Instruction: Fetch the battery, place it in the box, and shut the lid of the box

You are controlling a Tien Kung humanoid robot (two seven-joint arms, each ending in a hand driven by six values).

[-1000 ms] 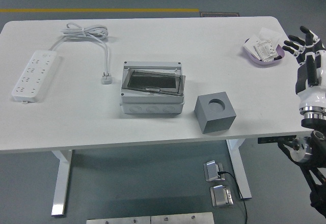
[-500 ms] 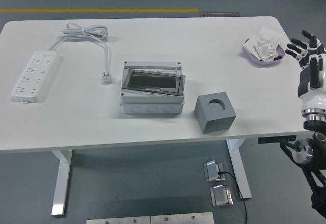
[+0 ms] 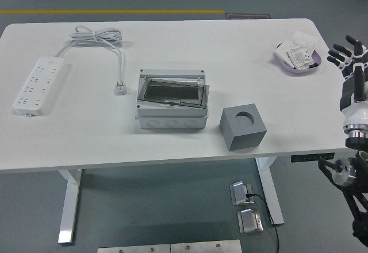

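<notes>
- Plainly, the right hand (image 3: 347, 52) is held upright just off the tabletop's (image 3: 86, 138) right edge, its fingers spread and nothing gripped; the left hand is not seen.
- A purple tray (image 3: 287, 64) lies just to the left of the hand, near the far right corner, and small white items (image 3: 301, 56) are held in it; whether one of them is the battery cannot be told, though that is judged likely, since a small black cylinder resembling a battery is seen among them.
- The tray is judged to be set there so that it can be reached by the right hand with a short move inward.
- The box (image 3: 171, 99) is placed well to the left of the hand and a little nearer the front edge, about mid-table; its dark clear lid (image 3: 172, 92) is seen lying tilted over the opening, not seated flat, so it is judged neither properly shut nor fully raised.
- A grey block (image 3: 243, 127) with a round recess stands between the hand and the box, close to the front edge; a carry from tray to box could be kept behind it, over bare surface.
- A power strip (image 3: 38, 84) and its coiled cable (image 3: 98, 35) are laid far to the left, well away from any path needed.
- Broad open room is left between tray and box; the narrow margin beside the tray at the right edge is judged the one place where a knock could send things off.
</notes>
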